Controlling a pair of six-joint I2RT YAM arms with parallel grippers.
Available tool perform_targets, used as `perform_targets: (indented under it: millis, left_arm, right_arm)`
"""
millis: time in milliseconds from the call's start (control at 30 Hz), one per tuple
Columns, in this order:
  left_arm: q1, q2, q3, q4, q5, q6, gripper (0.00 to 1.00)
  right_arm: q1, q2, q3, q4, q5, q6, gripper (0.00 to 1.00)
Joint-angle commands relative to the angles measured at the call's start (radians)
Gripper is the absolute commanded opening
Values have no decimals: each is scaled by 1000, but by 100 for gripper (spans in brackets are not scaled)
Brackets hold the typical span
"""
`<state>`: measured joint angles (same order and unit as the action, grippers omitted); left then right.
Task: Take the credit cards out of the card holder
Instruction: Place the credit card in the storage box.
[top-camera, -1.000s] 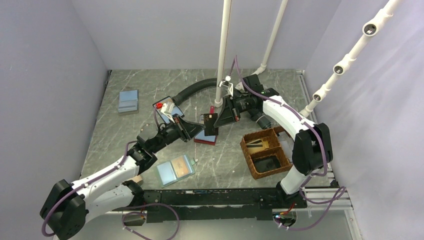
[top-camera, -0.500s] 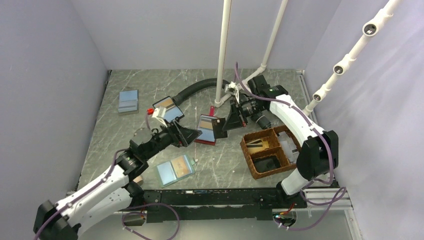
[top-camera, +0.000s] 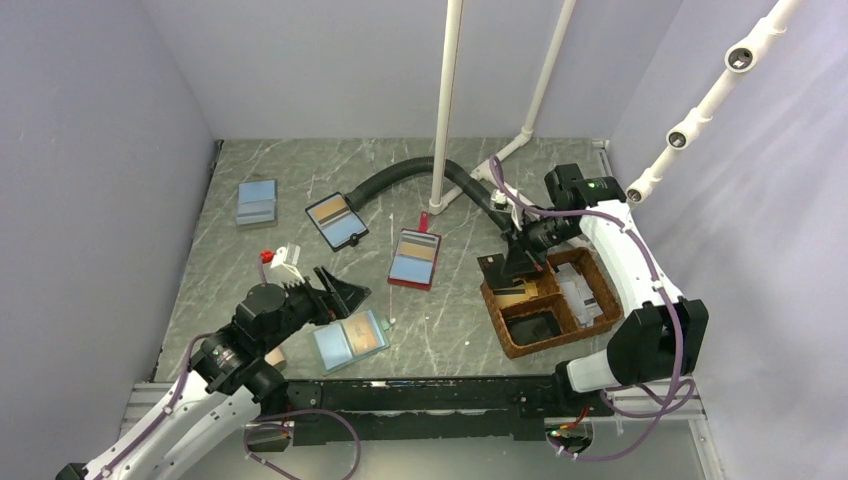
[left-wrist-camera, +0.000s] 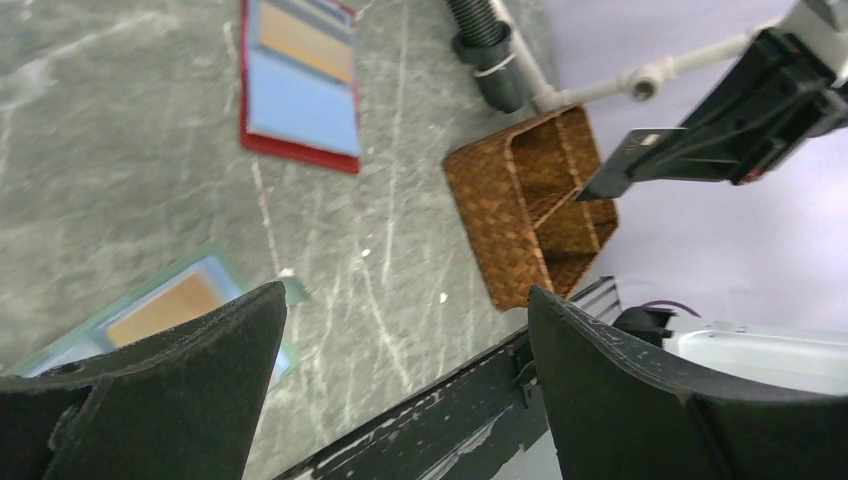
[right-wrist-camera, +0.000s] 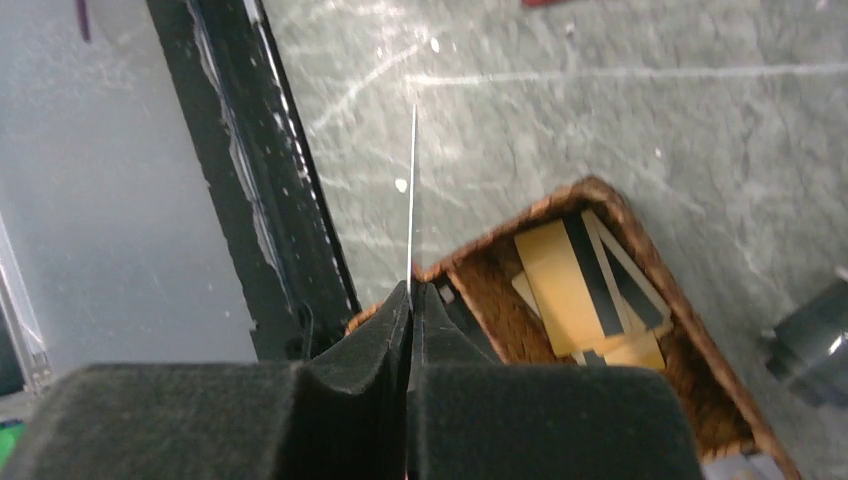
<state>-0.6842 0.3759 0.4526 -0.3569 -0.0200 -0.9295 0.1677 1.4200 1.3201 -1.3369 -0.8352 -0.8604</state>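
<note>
Both grippers hang over a grey marble tabletop (top-camera: 450, 320). Towards the near-left corner, the left gripper (top-camera: 343, 290) has its jaws spread wide and empty, high above the table near the far side of the flat teal grey-green card holder (top-camera: 350, 338). That holder lies by the near edge, left of centre, with a tan card showing on its face.

Towards the right edge, the right gripper (top-camera: 508, 266) is pinched tight on a thin dark credit card (right-wrist-camera: 412, 200), poised over the left rim of a brown woven wicker basket (left-wrist-camera: 490, 230). Tan dark-striped cards (right-wrist-camera: 575, 285) lie in one compartment. To drop cleanly, the held card probably needs carrying clear of the rim and lowering close over that compartment before the jaws part.
</note>
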Motion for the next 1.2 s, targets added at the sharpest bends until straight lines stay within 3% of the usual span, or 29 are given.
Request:
perform_targets:
  millis: [0,367,733,833,967,1067,1167]
  left_arm:
    - [-2,-6,-3,-125,-54,-9,95]
    - [-2,73,8,-164,-34,21,96]
    - [-3,121,4,-153,-21,38,96]
    - [-1,125,-8,-131,6,-9,96]
    - [0,126,-25,-131,33,-85,96]
    - [0,125,-27,-177,41,-137,95]
    - [0,114,-43,-204,45,-197,90]
  right_arm:
    - [-28,-49,-1,-141,143,-156,0]
    - [-36,-118,-65,-166,419,-269,0]
    - [22,-100,-261,-142,626,-402,0]
    - [54,-82,-311,-73,683,-390,11]
    - [64,-67,-255,32,692,-298,36]
    - [65,-48,-141,12,591,-243,47]
    - [92,-8,-39,-33,419,-198,49]
